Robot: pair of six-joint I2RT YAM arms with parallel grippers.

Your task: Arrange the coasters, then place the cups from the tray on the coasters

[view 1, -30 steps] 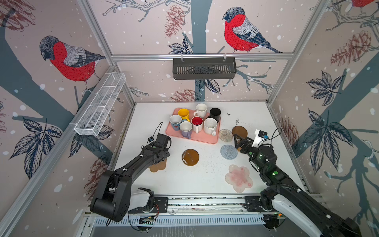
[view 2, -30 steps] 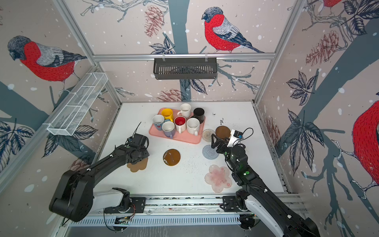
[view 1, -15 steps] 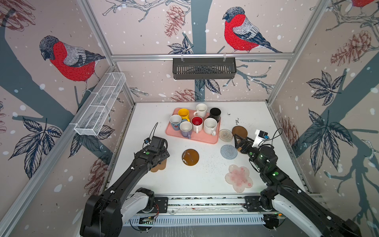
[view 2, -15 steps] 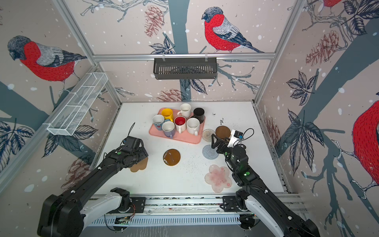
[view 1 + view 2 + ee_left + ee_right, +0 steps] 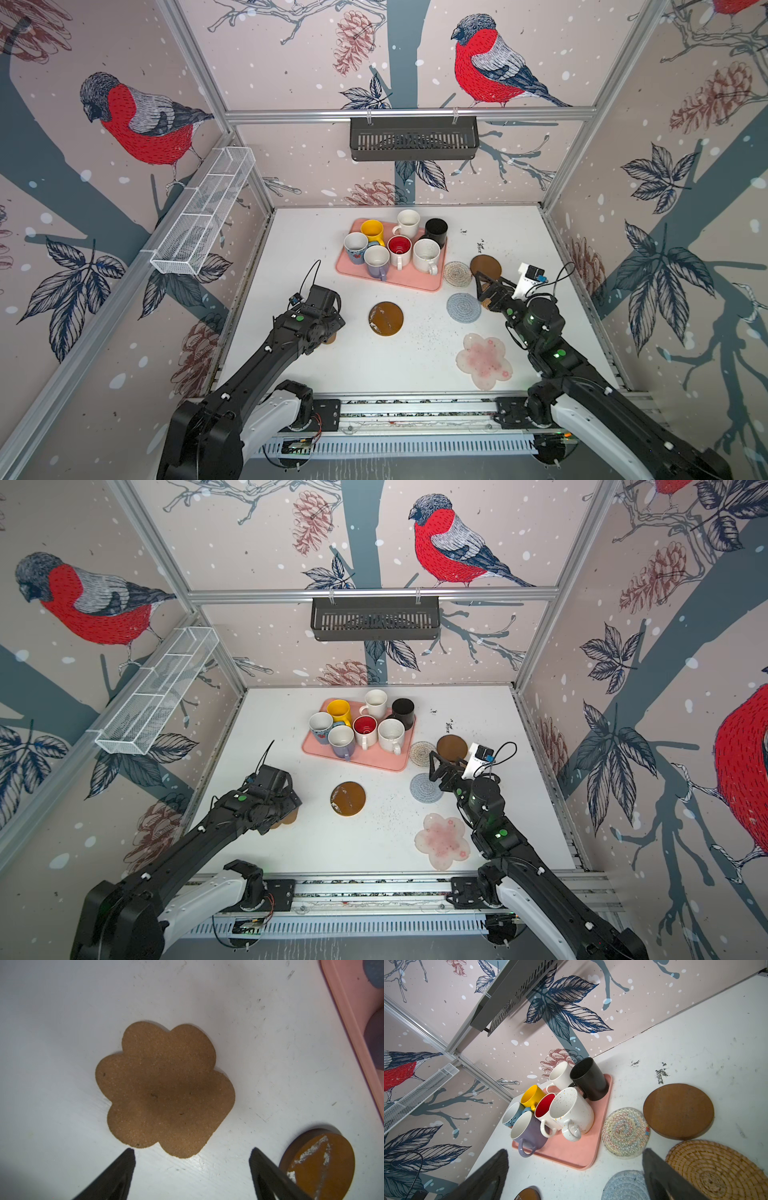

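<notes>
Left tool (image 5: pixel 192 1152): jaws spread wide with nothing between them, poised over the tan coaster (image 5: pixel 164 1088). This is a lobed cork piece lying flat on the table (image 5: pixel 299 249) near its left edge. In both top views the left arm hides most of it.

Glossy brown coaster (image 5: pixel 385 318): flat at mid-table, on the near side of the tray and apart from it.

Tray (image 5: pixel 395 283): far centre of the table. All seven cups (image 5: pixel 400 246) stand upright on it, packed close together.

Patterned round coaster (image 5: pixel 457 273): just beside the tray's right corner. Dark brown coaster (image 5: pixel 485 264): just beside that one, further right. Grey-blue coaster (image 5: pixel 463 307): nearer the front.

Rattan coaster (image 5: pixel 716 1169): flat beneath the right arm and mostly hidden in both top views.

Pink-white flower coaster (image 5: pixel 484 361): flat at front right, well apart from the tray.

Right tool (image 5: pixel 575 1154): jaws fully apart and empty, held above the grey-blue and rattan coasters.
</notes>
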